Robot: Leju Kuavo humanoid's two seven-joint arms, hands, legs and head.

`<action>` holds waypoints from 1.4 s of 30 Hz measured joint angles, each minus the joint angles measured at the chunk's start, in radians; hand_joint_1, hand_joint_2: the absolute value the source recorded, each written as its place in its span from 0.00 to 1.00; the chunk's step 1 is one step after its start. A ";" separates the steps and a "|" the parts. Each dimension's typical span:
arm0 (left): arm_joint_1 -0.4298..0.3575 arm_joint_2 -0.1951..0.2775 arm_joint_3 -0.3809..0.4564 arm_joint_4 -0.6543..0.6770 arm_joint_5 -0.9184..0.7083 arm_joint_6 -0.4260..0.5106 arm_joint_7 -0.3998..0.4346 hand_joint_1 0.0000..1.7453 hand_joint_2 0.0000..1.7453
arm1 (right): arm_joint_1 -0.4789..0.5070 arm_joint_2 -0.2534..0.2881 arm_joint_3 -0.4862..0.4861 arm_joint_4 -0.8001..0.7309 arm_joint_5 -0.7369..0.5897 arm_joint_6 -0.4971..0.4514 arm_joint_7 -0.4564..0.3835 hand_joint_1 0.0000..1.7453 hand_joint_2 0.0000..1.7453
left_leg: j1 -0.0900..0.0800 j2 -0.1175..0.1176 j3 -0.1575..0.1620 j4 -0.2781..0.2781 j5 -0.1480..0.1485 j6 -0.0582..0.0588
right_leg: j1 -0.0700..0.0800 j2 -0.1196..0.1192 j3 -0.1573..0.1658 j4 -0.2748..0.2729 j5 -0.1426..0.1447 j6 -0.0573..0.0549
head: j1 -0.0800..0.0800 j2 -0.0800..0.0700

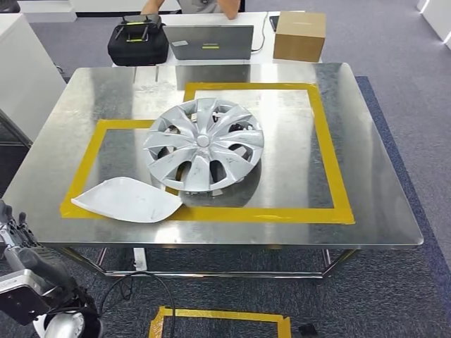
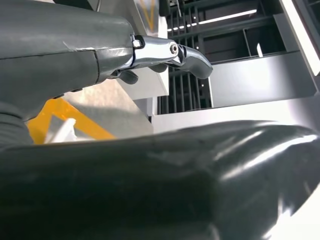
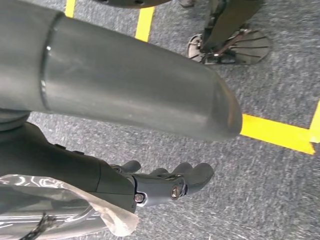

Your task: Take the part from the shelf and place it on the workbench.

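Already on the shiny metal workbench (image 1: 372,183), in the head view, we see two parts: a round silver plastic wheel cover (image 1: 204,143) with curved spokes lying flat near the middle, straddling the yellow tape outlines (image 1: 330,162), and a flat white leaf-shaped panel (image 1: 127,199) at the near left. The panel's long axis runs across the bench, its pointed tip just beside the wheel cover's near rim. We cannot tell which of the two is the task's part, but both lie on the bench, so we judge the placing done or nearly so. Our left arm (image 1: 32,278) shows at the lower left, below the bench's near edge; the panel lies ahead of it and slightly right, the closer of the two parts. Behind the bench stand a black case (image 1: 137,41), a grey laptop (image 1: 208,42) and a brown cardboard box (image 1: 299,35), with a person's arm beyond.

From the left wrist, we see our left hand (image 2: 166,52) with fingers stretched out and a little apart, holding nothing, pointing toward a dark slatted rack (image 2: 226,45).

From the right wrist, our right hand (image 3: 166,182) hangs over grey carpet (image 3: 264,185) crossed by yellow floor tape (image 3: 277,132), fingers loosely extended and empty. This hand seems farther from either part, so any further reach would suit the left.
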 joint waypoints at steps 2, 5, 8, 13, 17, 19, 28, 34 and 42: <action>0.012 0.003 -0.001 -0.011 0.001 0.003 0.000 0.00 0.00 | 0.000 0.000 -0.002 0.000 0.000 -0.002 0.002 0.00 0.00 | 0.000 0.000 0.043 -0.042 0.024 0.004 | 0.001 0.000 -0.014 0.001 0.012 0.001 | 0.000 0.000; 0.016 0.006 -0.006 -0.030 0.000 0.009 -0.001 0.00 0.00 | 0.000 0.003 -0.003 0.000 0.001 -0.005 0.005 0.00 0.00 | -0.005 0.000 0.171 -0.256 0.090 0.019 | 0.004 0.000 -0.028 0.003 0.029 0.011 | 0.001 0.000; 0.020 0.010 -0.009 -0.043 -0.002 0.016 -0.002 0.00 0.00 | -0.002 0.004 -0.004 0.000 0.001 -0.006 0.006 0.00 0.00 | -0.014 0.000 0.189 -0.303 0.109 0.031 | 0.002 -0.001 -0.032 0.000 0.048 0.029 | 0.001 0.000; 0.028 0.015 -0.010 -0.061 -0.014 0.023 -0.015 0.00 0.00 | 0.000 0.004 -0.006 0.000 0.002 -0.006 0.009 0.00 0.00 | -0.009 0.007 0.140 -0.314 0.162 0.059 | -0.002 0.003 -0.091 0.142 -0.095 0.050 | 0.006 0.000; 0.034 0.017 -0.010 -0.064 -0.017 0.024 -0.018 0.00 0.00 | -0.001 0.004 -0.006 0.000 0.002 -0.007 0.011 0.00 0.00 | -0.009 0.008 0.082 -0.305 0.201 0.056 | -0.002 0.003 -0.072 0.264 -0.135 0.055 | 0.006 0.000; 0.036 0.019 -0.010 -0.064 -0.019 0.024 -0.018 0.00 0.00 | -0.002 0.004 -0.006 0.000 0.002 -0.007 0.012 0.00 0.00 | -0.009 0.008 0.060 -0.297 0.215 0.049 | -0.002 0.002 0.033 0.139 -0.091 0.053 | 0.007 0.000; 0.041 0.023 -0.012 -0.070 -0.027 0.024 -0.018 0.00 0.00 | -0.006 0.006 -0.007 0.000 0.002 -0.007 0.020 0.00 0.00 | -0.003 0.005 -0.001 -0.159 0.116 -0.001 | 0.001 -0.005 0.098 -0.041 -0.053 0.000 | 0.000 0.000; 0.046 0.024 -0.013 -0.070 -0.032 0.024 -0.018 0.00 0.00 | -0.005 0.007 -0.011 0.000 0.004 -0.007 0.025 0.00 0.00 | 0.001 0.005 0.101 -0.134 0.103 0.002 | 0.006 -0.007 0.024 -0.022 0.002 0.000 | -0.002 0.000; 0.044 0.024 -0.019 -0.070 -0.035 0.024 -0.013 0.00 0.00 | -0.003 0.009 -0.013 0.000 0.005 -0.007 0.026 0.00 0.00 | -0.005 0.009 0.170 -0.329 0.154 0.048 | 0.003 0.000 -0.030 0.034 -0.030 0.043 | -0.002 0.000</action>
